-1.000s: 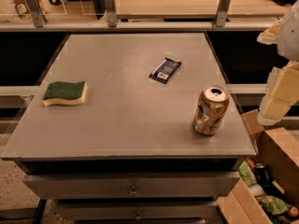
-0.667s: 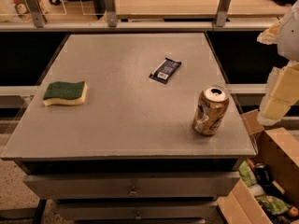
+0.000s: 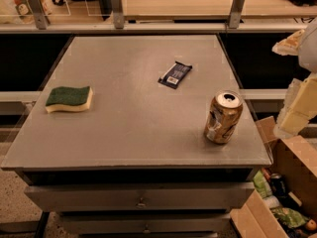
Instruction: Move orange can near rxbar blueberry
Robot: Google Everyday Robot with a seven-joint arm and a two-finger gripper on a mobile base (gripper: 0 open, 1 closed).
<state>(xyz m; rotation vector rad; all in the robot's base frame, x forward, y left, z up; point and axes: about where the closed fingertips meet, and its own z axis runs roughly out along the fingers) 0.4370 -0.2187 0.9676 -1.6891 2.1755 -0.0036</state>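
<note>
The orange can (image 3: 223, 117) stands upright, dented, near the front right corner of the grey table (image 3: 129, 133). The rxbar blueberry (image 3: 175, 75) lies flat in its dark wrapper with a white label patch, farther back and to the left of the can, with bare table between them. My gripper (image 3: 298, 105) shows as pale, whitish-yellow parts at the right edge of the view. It is off the table's right side, level with the can and apart from it, and holds nothing that I can see.
A green and yellow sponge (image 3: 69, 98) lies at the table's left side. An open cardboard box (image 3: 292, 182) of clutter, with a dark can (image 3: 278, 184) in it, sits on the floor at the front right. A rail and a wooden counter (image 3: 188, 1) run behind the table.
</note>
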